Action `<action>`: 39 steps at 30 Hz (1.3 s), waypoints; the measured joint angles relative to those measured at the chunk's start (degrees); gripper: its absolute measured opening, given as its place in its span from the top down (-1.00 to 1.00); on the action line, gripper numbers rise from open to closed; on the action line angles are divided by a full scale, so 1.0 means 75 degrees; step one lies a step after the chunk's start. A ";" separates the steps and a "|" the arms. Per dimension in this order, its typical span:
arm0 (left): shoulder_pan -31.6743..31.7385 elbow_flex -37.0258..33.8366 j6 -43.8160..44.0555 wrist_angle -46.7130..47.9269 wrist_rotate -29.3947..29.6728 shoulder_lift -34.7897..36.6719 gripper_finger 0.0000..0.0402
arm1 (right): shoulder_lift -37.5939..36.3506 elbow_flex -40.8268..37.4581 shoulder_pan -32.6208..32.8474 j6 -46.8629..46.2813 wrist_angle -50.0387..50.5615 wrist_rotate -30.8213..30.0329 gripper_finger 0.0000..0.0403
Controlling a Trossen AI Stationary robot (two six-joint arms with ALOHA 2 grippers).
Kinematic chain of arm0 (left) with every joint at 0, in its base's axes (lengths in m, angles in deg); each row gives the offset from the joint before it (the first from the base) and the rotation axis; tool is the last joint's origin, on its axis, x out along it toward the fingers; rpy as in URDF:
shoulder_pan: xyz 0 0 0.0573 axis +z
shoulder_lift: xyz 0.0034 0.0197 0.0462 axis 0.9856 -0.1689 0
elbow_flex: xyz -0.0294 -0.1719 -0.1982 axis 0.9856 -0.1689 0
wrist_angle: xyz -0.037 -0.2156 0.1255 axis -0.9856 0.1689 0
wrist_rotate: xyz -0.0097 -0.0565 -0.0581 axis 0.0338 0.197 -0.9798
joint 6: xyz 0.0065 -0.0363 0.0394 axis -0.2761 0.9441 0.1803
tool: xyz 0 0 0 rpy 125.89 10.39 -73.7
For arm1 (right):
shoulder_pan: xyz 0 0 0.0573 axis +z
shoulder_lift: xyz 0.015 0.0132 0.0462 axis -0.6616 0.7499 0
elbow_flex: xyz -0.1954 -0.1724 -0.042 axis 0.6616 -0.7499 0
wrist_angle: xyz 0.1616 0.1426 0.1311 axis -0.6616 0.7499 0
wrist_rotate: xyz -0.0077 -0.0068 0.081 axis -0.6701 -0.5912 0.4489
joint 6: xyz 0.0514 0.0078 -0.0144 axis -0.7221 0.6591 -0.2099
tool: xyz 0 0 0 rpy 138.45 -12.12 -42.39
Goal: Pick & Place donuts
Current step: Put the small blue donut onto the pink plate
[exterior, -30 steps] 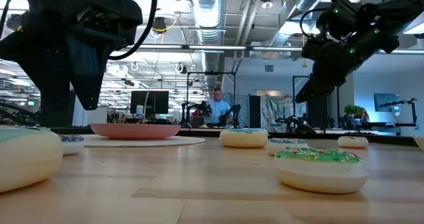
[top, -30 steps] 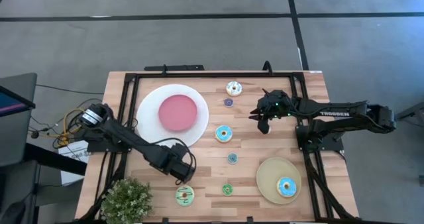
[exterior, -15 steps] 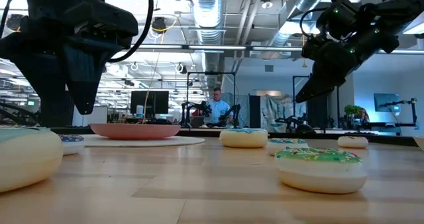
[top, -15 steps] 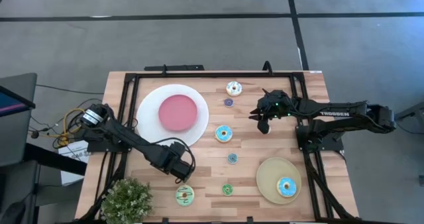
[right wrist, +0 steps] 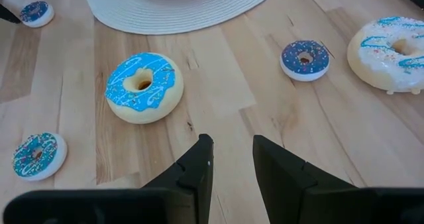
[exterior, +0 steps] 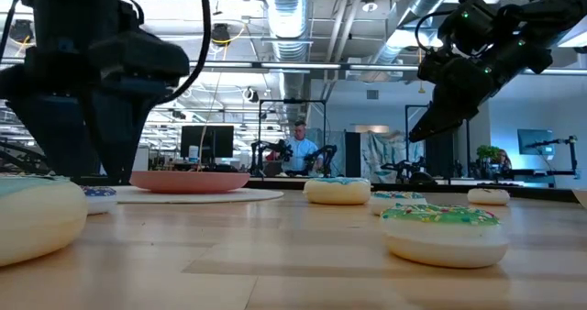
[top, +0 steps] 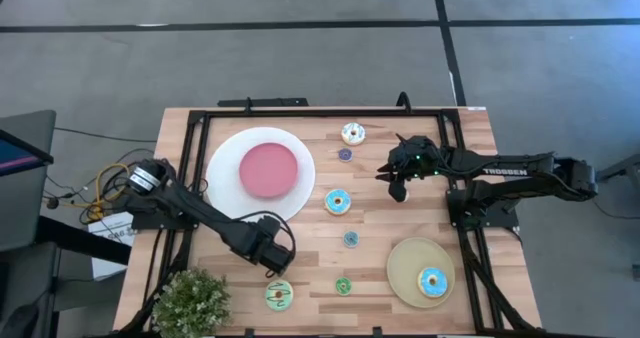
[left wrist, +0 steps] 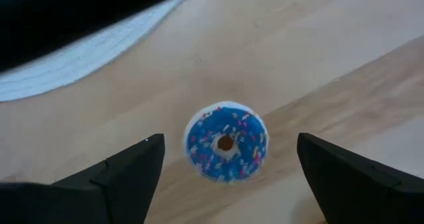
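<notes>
My left gripper (top: 270, 261) is open and points down over a coin-sized blue sprinkled donut (left wrist: 225, 143), with one finger on either side and above it. That donut lies flat on the wood beside the white plate (top: 225, 193); the arm hides it in the high view. My right gripper (top: 398, 185) hangs empty and nearly shut over the table's far right. Other donuts lie flat: white-iced (top: 352, 133), small purple (top: 345, 155), large blue (top: 338, 202), small teal (top: 351, 239), small green (top: 343, 286) and pale green (top: 279, 296). One blue donut (top: 432, 281) lies on the tan plate (top: 405, 263).
The big white plate with pink centre (top: 268, 168) lies at the far left. A potted plant (top: 190, 303) stands at the near left corner. A black frame (top: 330, 109) borders the table. Bare wood (top: 420, 213) lies between the right gripper and the tan plate.
My left gripper has come down toward the small blue donut and shifted slightly toward the table's far left, staying open.
</notes>
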 joint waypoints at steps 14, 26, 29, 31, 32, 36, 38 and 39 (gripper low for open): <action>0.0000 -0.0027 0.0229 -0.0125 -0.0159 -0.0602 -0.68 | -0.0001 0.0000 -0.0001 -0.0002 -0.0017 0.0000 0.52; -0.0003 0.0131 0.0142 -0.0199 -0.0144 -0.0794 -0.68 | -0.0002 0.0000 -0.0002 -0.0003 -0.0034 0.0002 0.52; -0.0002 0.0131 0.0111 -0.0202 -0.0160 -0.0797 -0.68 | -0.0003 0.0000 0.0000 -0.0003 -0.0040 0.0002 0.52; -0.0003 0.0131 0.0109 -0.0202 -0.0160 -0.0799 -0.67 | -0.0001 0.0000 -0.0001 -0.0003 -0.0042 0.0000 0.52; 0.0000 0.0131 0.0109 -0.0205 -0.0160 -0.0799 -0.65 | -0.0003 0.0000 -0.0003 -0.0003 -0.0040 0.0002 0.52; -0.0003 0.0134 0.0112 -0.0233 -0.0160 -0.0805 -0.58 | -0.0002 0.0000 0.0000 -0.0003 -0.0043 0.0002 0.52; -0.0003 0.0134 0.0112 -0.0241 -0.0167 -0.0805 -0.55 | -0.0001 0.0000 -0.0003 -0.0003 -0.0045 0.0002 0.52; -0.0001 0.0134 0.0112 -0.0242 -0.0170 -0.0805 -0.54 | -0.0002 0.0000 0.0000 -0.0003 -0.0043 0.0002 0.52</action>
